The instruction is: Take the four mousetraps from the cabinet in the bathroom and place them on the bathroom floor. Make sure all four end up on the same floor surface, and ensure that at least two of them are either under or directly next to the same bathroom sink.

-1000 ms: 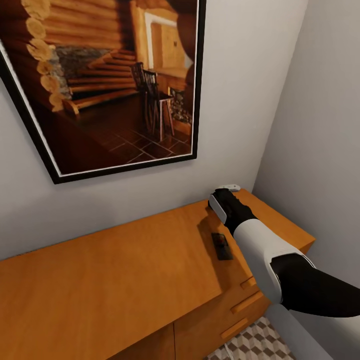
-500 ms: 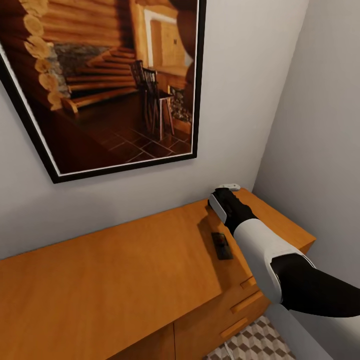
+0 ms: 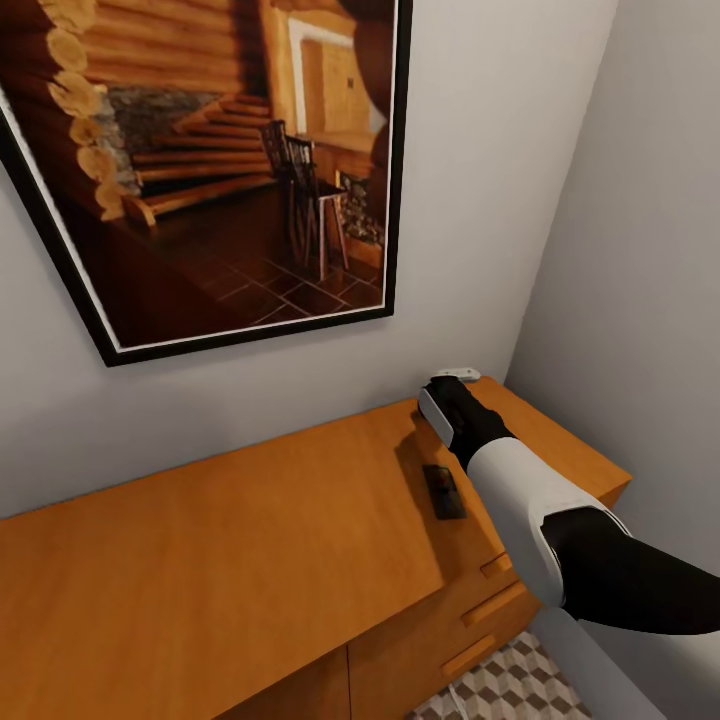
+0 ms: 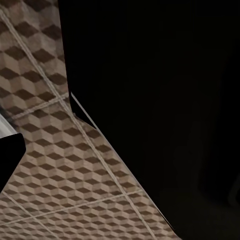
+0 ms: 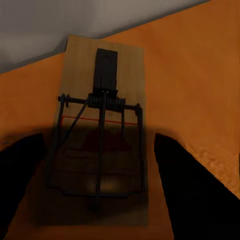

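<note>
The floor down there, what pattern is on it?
The bathroom floor has brown, beige and cream 3D cubes with thin pale lines between tiles. Best seen in the left wrist view.

Up and off to the left of my right hand hangs a large black-framed picture (image 3: pixel 215 165) of a log-cabin room with stairs and chairs, tilted on the pale grey wall (image 3: pixel 480 190). Another grey wall (image 3: pixel 640 280) meets it just right of my hand.

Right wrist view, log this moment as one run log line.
right gripper: open, fingers either side of mousetrap | mousetrap: flat on cabinet top, near wall | second mousetrap: on cabinet top | stage: pre-grasp
</note>
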